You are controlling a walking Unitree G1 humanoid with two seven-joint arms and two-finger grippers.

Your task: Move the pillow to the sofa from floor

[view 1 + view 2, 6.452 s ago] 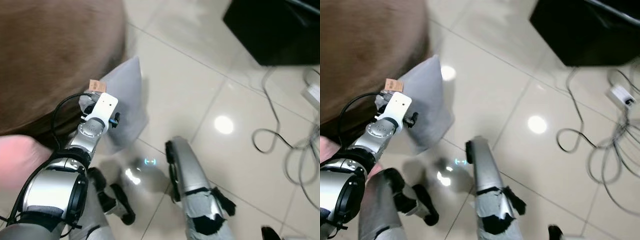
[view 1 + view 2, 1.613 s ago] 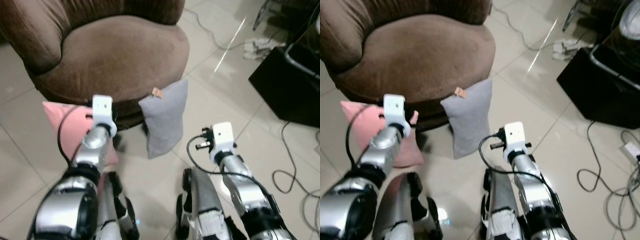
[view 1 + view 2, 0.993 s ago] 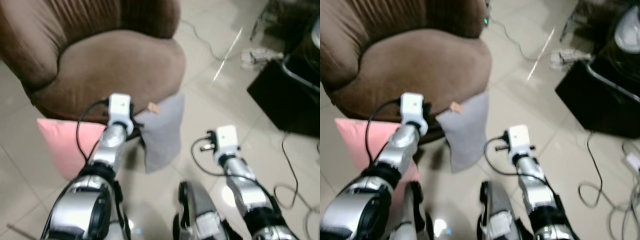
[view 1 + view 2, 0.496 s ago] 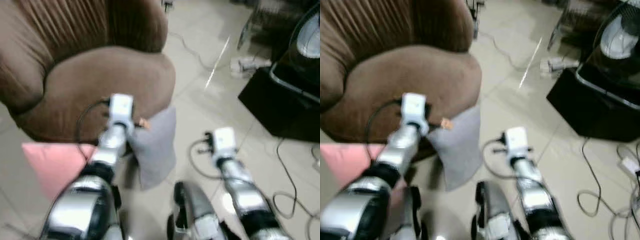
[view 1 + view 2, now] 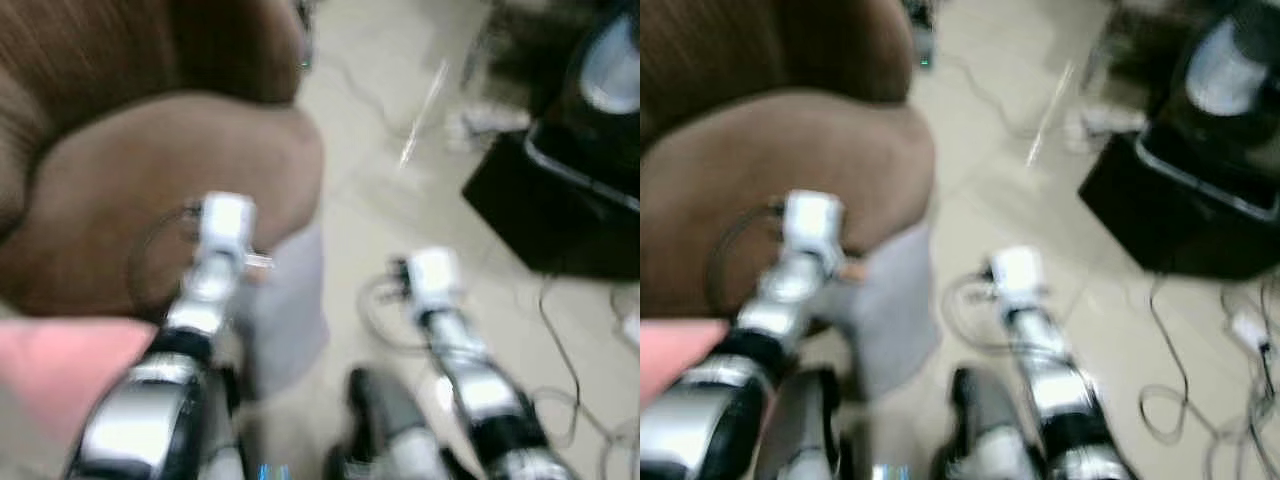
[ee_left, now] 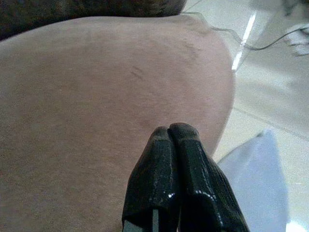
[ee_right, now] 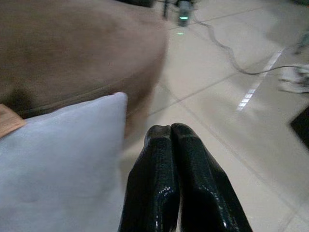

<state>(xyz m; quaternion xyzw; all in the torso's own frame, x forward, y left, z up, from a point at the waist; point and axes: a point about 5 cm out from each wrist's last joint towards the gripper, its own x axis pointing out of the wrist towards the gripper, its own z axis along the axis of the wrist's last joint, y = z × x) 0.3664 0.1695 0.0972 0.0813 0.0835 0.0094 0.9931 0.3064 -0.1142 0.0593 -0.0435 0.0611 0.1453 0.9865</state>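
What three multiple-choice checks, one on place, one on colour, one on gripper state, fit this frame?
1. Where is the grey pillow?
A. On the sofa seat
B. On the floor against the sofa's front
C. On the black box

2. What colour is the sofa?
A. Brown
B. Green
C. White

3. How are the left gripper fingers?
A. Wide apart
B. Closed on the pillow
C. Pressed together, holding nothing

Answers: 1 B, the pillow stands on the tiles by the sofa's edge. 2 A, the seat and back are brown. 3 C, the left wrist view shows the fingers touching over the seat, pillow off to the side.
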